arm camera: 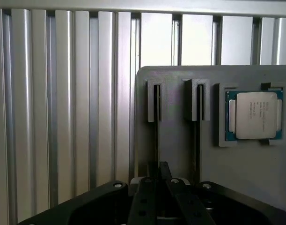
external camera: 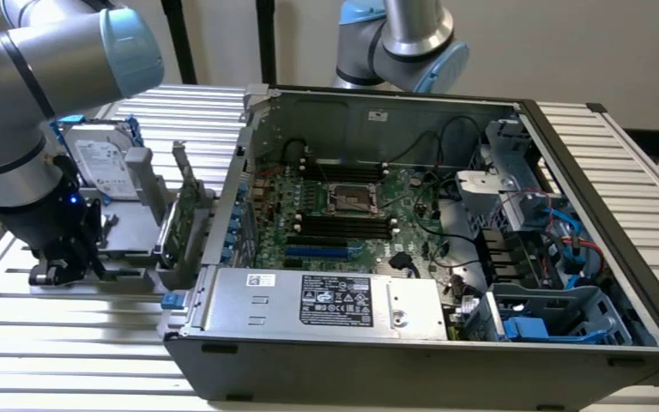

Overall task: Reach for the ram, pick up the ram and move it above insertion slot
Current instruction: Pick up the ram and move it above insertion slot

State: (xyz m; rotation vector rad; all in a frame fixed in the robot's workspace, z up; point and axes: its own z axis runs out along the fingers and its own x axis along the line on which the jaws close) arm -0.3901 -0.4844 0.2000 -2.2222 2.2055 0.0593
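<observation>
My gripper point(external camera: 61, 268) is low over a grey holder point(external camera: 123, 257) on the slatted table, to the exterior view's left of the open computer case point(external camera: 604, 215). In the wrist view the fingers point(arm camera: 147, 197) meet at a point, shut on the ram point(arm camera: 156, 122). The ram shows edge-on as a thin dark strip standing in one bracketed slot of the holder point(arm camera: 175, 140). A second thin slot point(arm camera: 197, 122) runs parallel beside it. The motherboard's long black insertion slots point(external camera: 341, 225) lie inside the case, above and below the processor socket.
A processor chip point(arm camera: 253, 115) rests in a pocket of the holder. A silver hard drive point(external camera: 99, 163) and a taller green expansion card point(external camera: 181, 225) stand between my arm and the case wall. A power supply point(external camera: 318, 296) fills the case's front; a second arm point(external camera: 404, 43) stands behind.
</observation>
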